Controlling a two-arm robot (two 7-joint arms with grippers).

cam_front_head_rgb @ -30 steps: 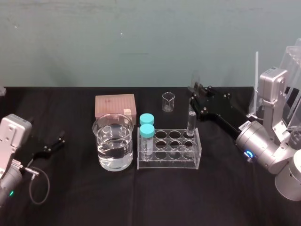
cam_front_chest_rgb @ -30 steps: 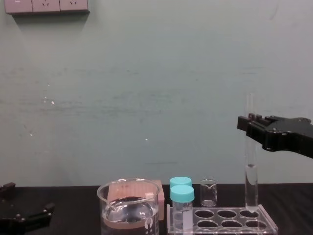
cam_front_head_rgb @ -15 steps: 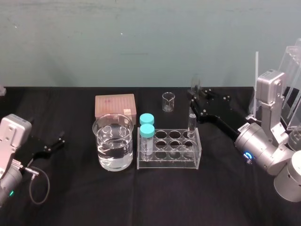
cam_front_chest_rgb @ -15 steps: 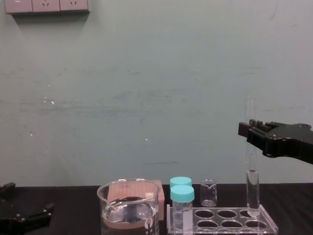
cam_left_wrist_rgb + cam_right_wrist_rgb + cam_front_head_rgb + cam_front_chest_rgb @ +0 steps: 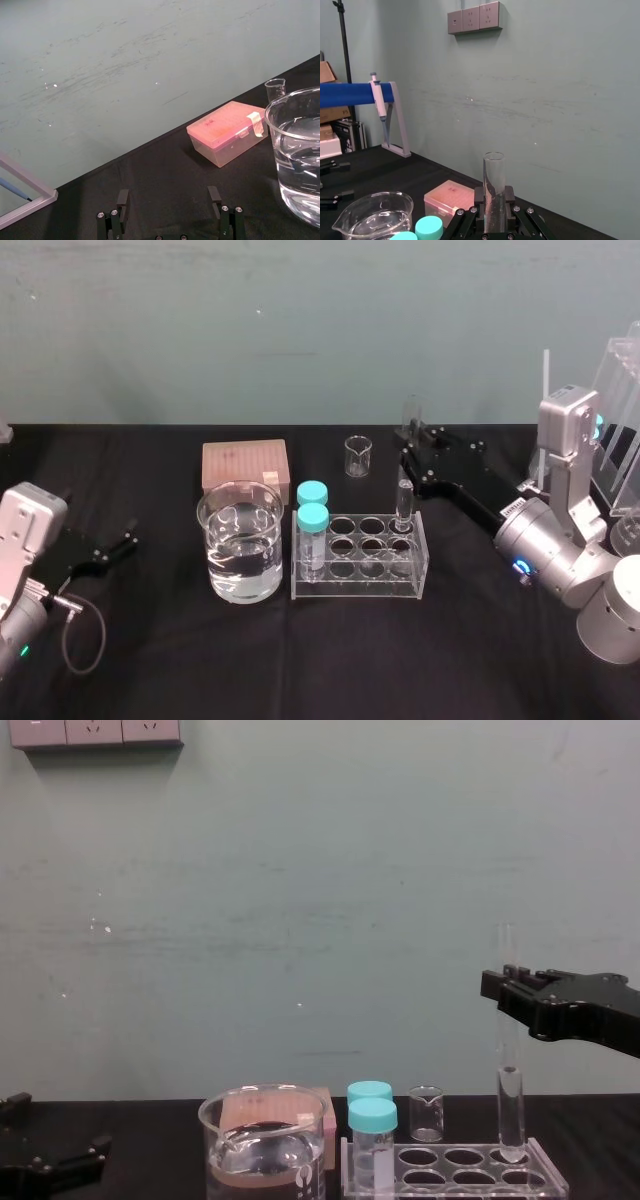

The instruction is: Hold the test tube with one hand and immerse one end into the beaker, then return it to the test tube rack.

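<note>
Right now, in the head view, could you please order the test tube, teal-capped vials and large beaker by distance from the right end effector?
1. Test tube, gripped by the right end effector at the test tube rack's right end.
2. Teal-capped vials, at the rack's left end.
3. Large beaker, left of the rack.
Left end effector: parked far left.

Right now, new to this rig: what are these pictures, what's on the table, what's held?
A two-armed robot. Head view looks down on the black table; chest view looks across it; each wrist view rides on an arm. On the table: a beaker of clear liquid, a rack with two capped vials, a pink box and a tiny beaker. The right gripper holds the tube upright, lower end at the rack's back-right hole. The left gripper rests open at the table's left.
</note>
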